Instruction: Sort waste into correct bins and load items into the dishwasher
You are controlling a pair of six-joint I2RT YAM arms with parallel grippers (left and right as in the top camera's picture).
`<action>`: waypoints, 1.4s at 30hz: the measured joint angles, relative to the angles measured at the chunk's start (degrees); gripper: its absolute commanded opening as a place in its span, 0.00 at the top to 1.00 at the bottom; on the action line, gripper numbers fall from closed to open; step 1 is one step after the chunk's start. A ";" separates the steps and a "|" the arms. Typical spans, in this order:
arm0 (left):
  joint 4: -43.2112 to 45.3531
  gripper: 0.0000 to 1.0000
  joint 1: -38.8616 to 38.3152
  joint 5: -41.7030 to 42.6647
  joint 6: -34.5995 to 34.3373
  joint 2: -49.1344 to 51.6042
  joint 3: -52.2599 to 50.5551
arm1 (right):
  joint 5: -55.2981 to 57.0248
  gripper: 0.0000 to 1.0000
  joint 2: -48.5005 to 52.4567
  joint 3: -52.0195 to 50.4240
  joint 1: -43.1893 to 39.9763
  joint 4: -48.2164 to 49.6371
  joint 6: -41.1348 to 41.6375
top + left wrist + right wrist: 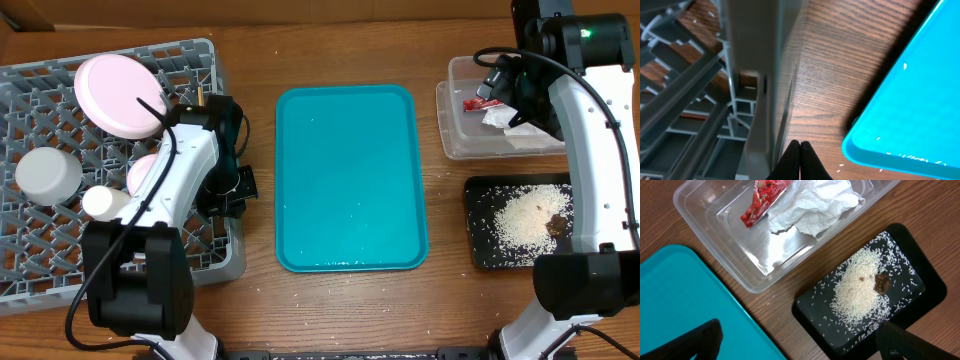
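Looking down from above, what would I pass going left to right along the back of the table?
Grey dish rack → teal serving tray → clear plastic tub.

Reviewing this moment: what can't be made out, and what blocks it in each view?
Overhead: the left arm covers part of the dish rack, so a pink-rimmed item under it cannot be identified.
Overhead: the right arm hides part of the clear tub.
Left wrist: only the rack's wall and part of its slatted inside show; its contents lie outside the frame.
Right wrist: the right fingers are cut off by the bottom edge.
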 measured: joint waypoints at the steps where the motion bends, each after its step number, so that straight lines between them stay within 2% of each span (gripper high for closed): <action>1: -0.07 0.96 0.00 -0.20 -0.04 -0.48 0.00 | -0.04 0.00 0.00 0.00 0.00 0.02 -0.02; 13: -1.60 0.96 0.02 -5.95 -2.10 -11.39 0.00 | -0.02 0.00 0.02 0.00 0.00 0.02 0.00; 28: -1.44 0.95 0.00 -8.59 -3.54 -11.65 0.00 | -0.02 0.00 0.00 0.00 -0.02 0.00 0.00; 31: 1.55 0.96 0.00 -6.34 -3.13 -11.65 0.00 | -0.02 0.00 0.00 0.00 -0.02 0.02 -0.02; 37: 8.22 0.96 -0.11 5.05 0.46 -11.65 -0.04 | -0.02 0.00 0.00 0.00 0.00 0.02 0.00; 42: 7.63 0.95 -0.11 5.09 1.36 -11.61 -0.44 | -0.02 0.00 0.02 0.00 -0.02 0.04 0.00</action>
